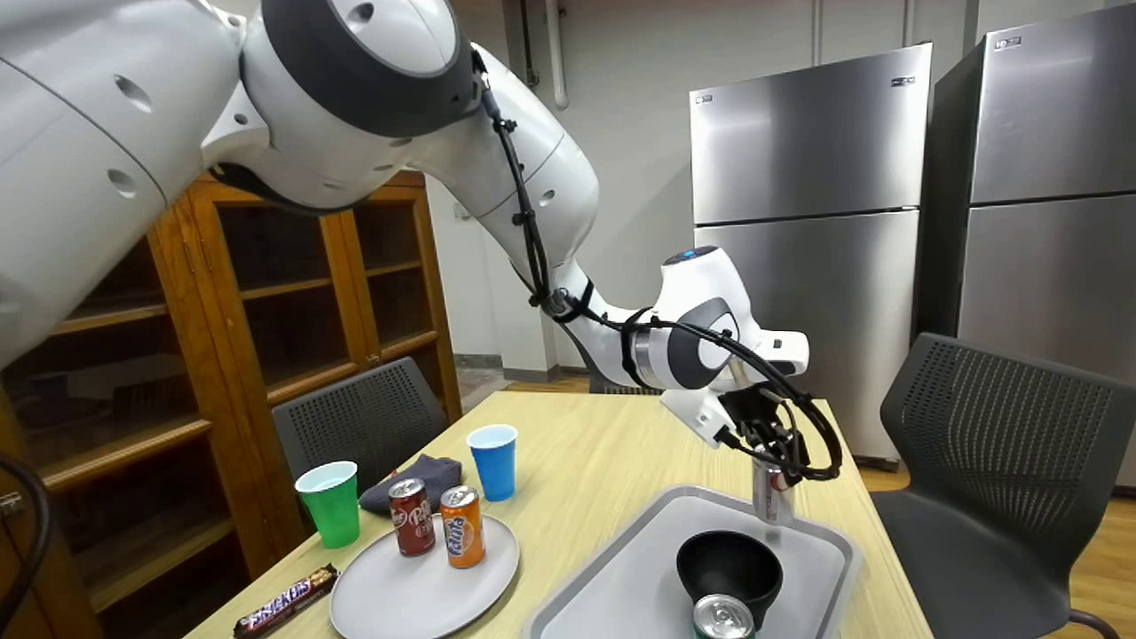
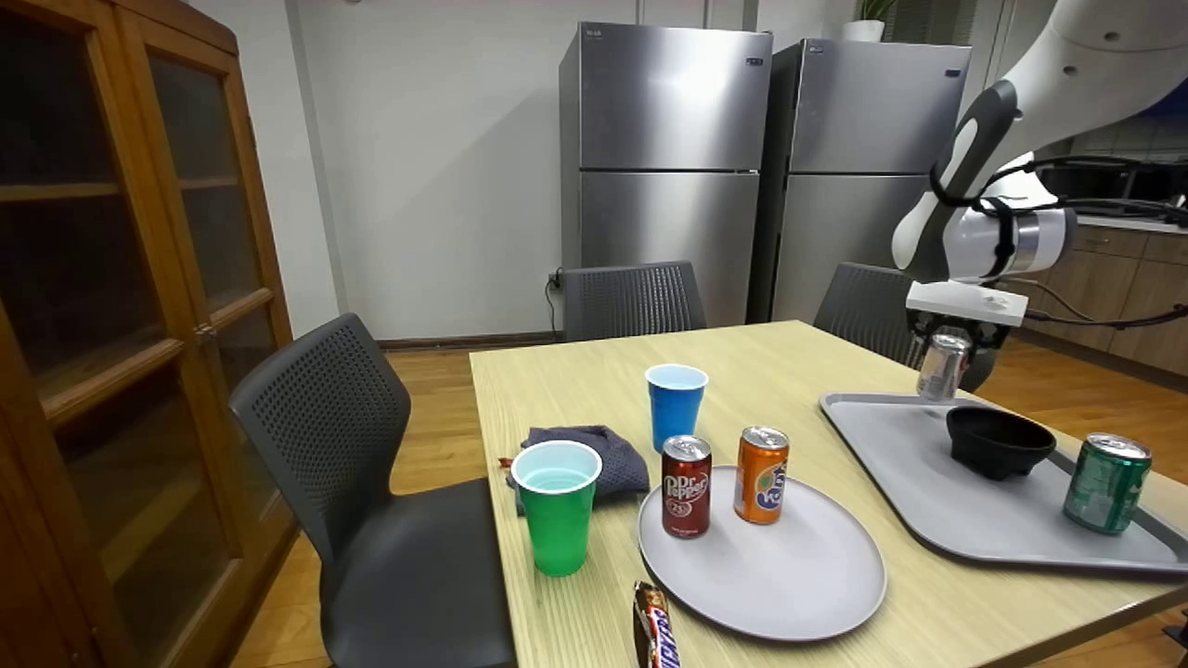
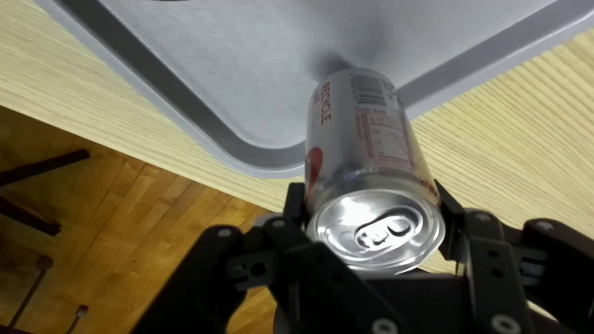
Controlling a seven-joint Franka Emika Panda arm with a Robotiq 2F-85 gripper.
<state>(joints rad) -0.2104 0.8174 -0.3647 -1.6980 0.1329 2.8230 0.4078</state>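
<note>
At left in an exterior view, you have a green cup (image 2: 557, 524) on the table (image 2: 571, 380), a dark cloth (image 2: 620, 466) behind it, and a Snickers bar (image 2: 657, 631) just beside the grey plate (image 2: 789, 589). A blue cup (image 2: 676, 413) stands past the plate, which carries a Dr Pepper can (image 2: 687, 492) and, to its right, a Fanta can (image 2: 762, 478). Farther right, your end effector (image 3: 371, 204) grasps a silver can (image 3: 359, 130) from both sides at a corner of the grey tray (image 2: 914, 468); you can't tell whether it touches the tray. On that tray sit a black bowl (image 2: 998, 447) and, rightmost, a green can (image 2: 1107, 487).
</note>
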